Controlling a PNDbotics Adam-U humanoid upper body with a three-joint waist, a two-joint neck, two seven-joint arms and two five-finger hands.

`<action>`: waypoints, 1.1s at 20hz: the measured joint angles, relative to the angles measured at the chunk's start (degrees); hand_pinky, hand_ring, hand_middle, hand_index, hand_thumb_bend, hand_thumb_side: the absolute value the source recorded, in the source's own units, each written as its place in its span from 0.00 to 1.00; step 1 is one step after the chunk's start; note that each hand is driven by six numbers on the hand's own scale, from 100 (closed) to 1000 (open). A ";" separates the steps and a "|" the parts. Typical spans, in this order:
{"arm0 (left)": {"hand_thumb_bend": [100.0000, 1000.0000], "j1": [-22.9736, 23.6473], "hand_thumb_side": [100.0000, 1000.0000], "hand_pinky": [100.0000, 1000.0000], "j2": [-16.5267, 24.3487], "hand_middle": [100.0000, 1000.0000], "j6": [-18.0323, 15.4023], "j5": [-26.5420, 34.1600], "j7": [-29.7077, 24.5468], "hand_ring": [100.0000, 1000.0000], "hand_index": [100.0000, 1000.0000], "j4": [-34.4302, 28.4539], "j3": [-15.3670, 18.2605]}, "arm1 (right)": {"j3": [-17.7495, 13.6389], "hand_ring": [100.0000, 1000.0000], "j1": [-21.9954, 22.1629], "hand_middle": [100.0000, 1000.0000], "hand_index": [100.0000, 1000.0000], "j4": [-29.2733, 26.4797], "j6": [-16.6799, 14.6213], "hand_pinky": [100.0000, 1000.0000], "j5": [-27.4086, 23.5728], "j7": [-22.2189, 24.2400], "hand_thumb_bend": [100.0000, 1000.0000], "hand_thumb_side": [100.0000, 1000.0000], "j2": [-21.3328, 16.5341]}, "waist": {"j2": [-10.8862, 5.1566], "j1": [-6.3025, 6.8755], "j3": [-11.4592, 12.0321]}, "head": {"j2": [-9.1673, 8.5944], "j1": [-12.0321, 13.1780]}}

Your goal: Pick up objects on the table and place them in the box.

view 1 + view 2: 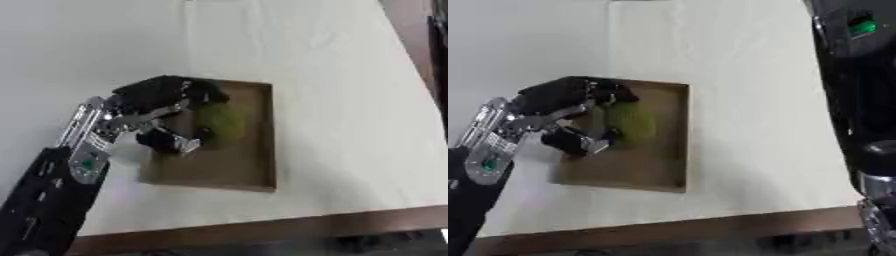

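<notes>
Over the box [254, 172], my left hand [162, 107] had fingers & thumb curled round a blurry green obj [223, 122], about midway across the box. Right arm [859, 100] showed at the view's right edge; hand out of view.

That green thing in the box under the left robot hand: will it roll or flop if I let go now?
The green thing looks blurred and rounded, so it may roll a little. The box has raised walls that should probably stop it. The left robot hand curls over it; I cannot tell stiffness.
</notes>
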 measured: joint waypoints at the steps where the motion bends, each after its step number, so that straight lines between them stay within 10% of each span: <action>1: 0.38 0.00 0.66 0.83 0.01 0.85 0.06 -1.94 0.77 0.91 0.96 -0.53 0.10 | 0.00 0.44 0.00 0.63 0.71 0.01 0.00 0.76 -0.01 -0.01 0.00 0.48 0.00 | 0.00 0.00 0.00 | 0.00 -0.01; 9: 0.42 0.06 0.63 0.88 0.00 0.85 1.00 -13.98 10.92 0.95 0.96 -1.53 0.76 | -0.01 0.45 0.00 0.62 0.71 0.29 -0.04 0.76 -0.01 -0.26 0.00 0.52 0.00 | 0.00 -0.03 -0.03 | 0.00 -0.17; 10: 0.13 0.08 0.51 0.87 0.00 0.84 1.07 -14.72 11.84 0.95 0.95 -1.53 0.89 | -0.02 0.45 0.00 0.62 0.71 0.29 -0.06 0.75 -0.01 -0.30 0.00 0.49 -0.01 | 0.00 -0.03 -0.03 | 0.00 -0.17; 13: 0.00 0.09 0.30 0.84 0.16 0.82 2.07 -15.12 14.78 0.94 0.92 -1.97 2.17 | -0.29 0.45 -0.01 0.62 0.71 0.29 -0.12 0.75 -0.01 -0.44 0.00 0.48 -0.01 | 0.00 -0.03 0.03 | -0.01 -0.18; 22: 0.00 3.36 0.41 0.71 9.26 0.71 13.31 7.19 29.80 0.83 0.82 -10.37 12.75 | -2.20 0.46 1.47 0.62 0.71 -2.19 -0.73 0.75 0.01 -3.14 0.00 0.49 -0.59 | 0.24 -0.24 0.98 | -1.17 -0.30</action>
